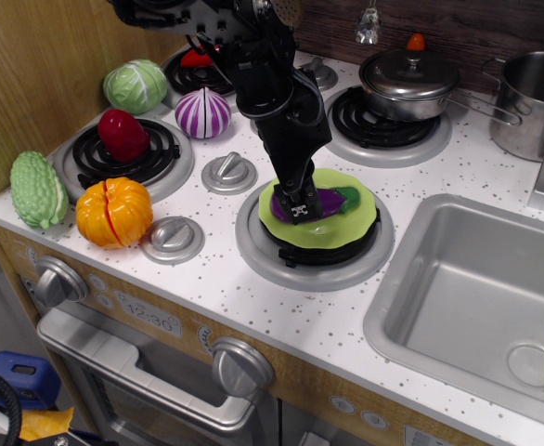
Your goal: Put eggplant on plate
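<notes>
One eggplant (320, 201) lies on one lime-green plate (351, 219) directly under the gripper (299, 207), whose jaws are closed on its purple body, green stem end pointing to the gripper's right. To the gripper's left sit one cabbage (136, 85), one striped onion (202, 112), one dark red vegetable (123, 135), one orange pumpkin (114, 212) and one bumpy green gourd (37, 190). All rest on a white speckled toy stove top (281, 297) with four burners, a wood panel at far left and a steel sink (467, 288) to the gripper's right.
</notes>
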`<move>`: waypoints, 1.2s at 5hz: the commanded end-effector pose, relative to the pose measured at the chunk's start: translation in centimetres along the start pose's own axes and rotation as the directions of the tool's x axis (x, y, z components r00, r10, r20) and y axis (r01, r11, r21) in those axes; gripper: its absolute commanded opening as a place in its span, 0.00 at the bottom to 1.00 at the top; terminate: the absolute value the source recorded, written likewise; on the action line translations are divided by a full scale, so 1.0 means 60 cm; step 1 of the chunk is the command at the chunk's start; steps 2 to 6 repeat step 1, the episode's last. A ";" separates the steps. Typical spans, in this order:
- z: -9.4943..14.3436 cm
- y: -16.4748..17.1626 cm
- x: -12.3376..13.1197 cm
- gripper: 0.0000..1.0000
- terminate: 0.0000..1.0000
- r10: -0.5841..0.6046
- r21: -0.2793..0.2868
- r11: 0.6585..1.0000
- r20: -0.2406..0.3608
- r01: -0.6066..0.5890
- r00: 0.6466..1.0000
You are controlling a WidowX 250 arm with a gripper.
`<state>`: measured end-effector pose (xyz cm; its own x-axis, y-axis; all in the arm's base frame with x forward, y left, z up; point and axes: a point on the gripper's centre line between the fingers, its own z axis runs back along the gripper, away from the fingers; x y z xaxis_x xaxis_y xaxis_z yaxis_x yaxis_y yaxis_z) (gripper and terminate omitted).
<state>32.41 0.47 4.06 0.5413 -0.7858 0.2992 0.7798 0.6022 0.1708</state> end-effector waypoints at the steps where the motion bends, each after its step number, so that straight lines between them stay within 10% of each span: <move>1: 0.012 0.012 -0.001 1.00 1.00 0.002 0.027 1.000 0.013 -0.003 1.000; 6: 0.012 0.012 -0.001 1.00 1.00 0.002 0.027 1.000 0.013 -0.003 1.000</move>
